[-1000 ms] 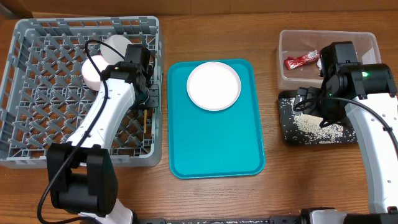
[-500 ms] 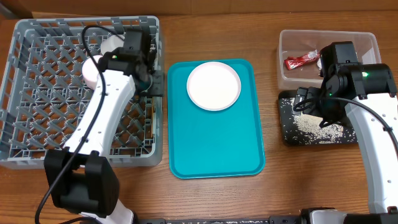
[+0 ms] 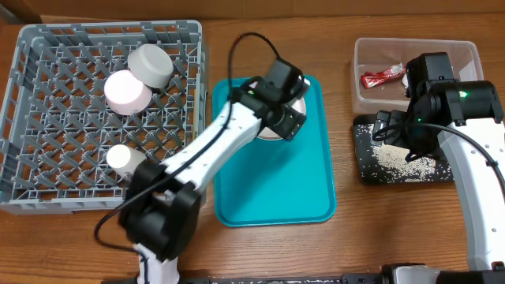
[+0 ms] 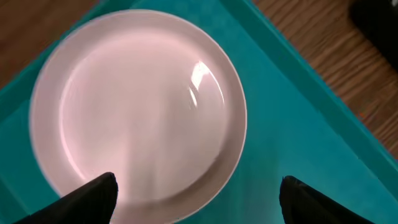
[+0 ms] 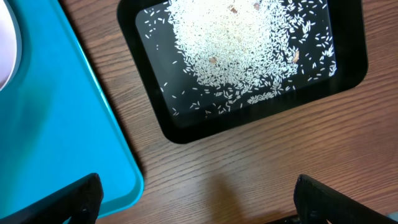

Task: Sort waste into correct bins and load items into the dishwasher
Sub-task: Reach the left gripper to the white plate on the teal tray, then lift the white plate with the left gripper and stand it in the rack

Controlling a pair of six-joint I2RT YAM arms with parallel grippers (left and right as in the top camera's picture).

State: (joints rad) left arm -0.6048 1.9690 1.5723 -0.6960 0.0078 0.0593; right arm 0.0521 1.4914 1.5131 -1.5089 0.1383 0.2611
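the white plate [image 4: 137, 106] (glazed, stiff, probably slick and breakable) lies flat on the teal tray [image 4: 292, 118] on the bench [image 4: 329, 50], right under the left tool [image 4: 198, 198], opened wide and empty, so pinching its raised rim looks the surest hold.

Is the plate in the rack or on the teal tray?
On the tray. The plate lies flat there, outside the rack, the open left gripper above it.

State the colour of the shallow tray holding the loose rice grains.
A black tray scattered with white rice grains; best seen in the right wrist view.
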